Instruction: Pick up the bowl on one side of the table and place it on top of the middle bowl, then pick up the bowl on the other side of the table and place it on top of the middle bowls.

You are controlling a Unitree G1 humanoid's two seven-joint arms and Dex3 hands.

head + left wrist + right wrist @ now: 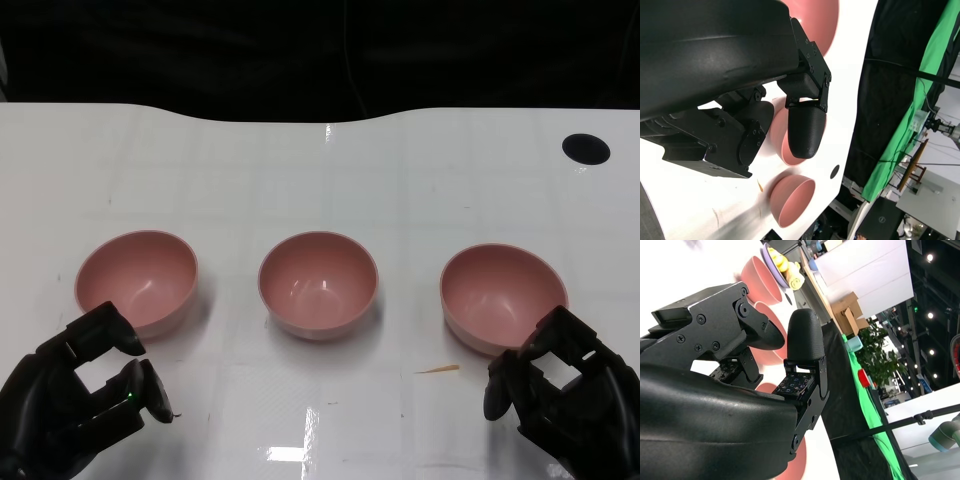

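Three pink bowls stand in a row on the white table (320,180): the left bowl (137,280), the middle bowl (318,283) and the right bowl (503,296). All are upright and apart. My left hand (85,395) hovers just in front of the left bowl, its fingers apart and holding nothing. Just in front of the right bowl, my right hand (565,390) is likewise empty with its fingers apart. In the left wrist view, the left hand (740,100) partly hides the middle bowl (779,140). The right wrist view shows the right hand (740,390) before the right bowl (800,465).
A round black hole (585,148) sits in the table's far right corner. A small tan sliver (438,370) lies between the middle and right bowls, nearer me. Beyond the table's far edge is dark; the wrist views show green cloth (910,130) and boxes there.
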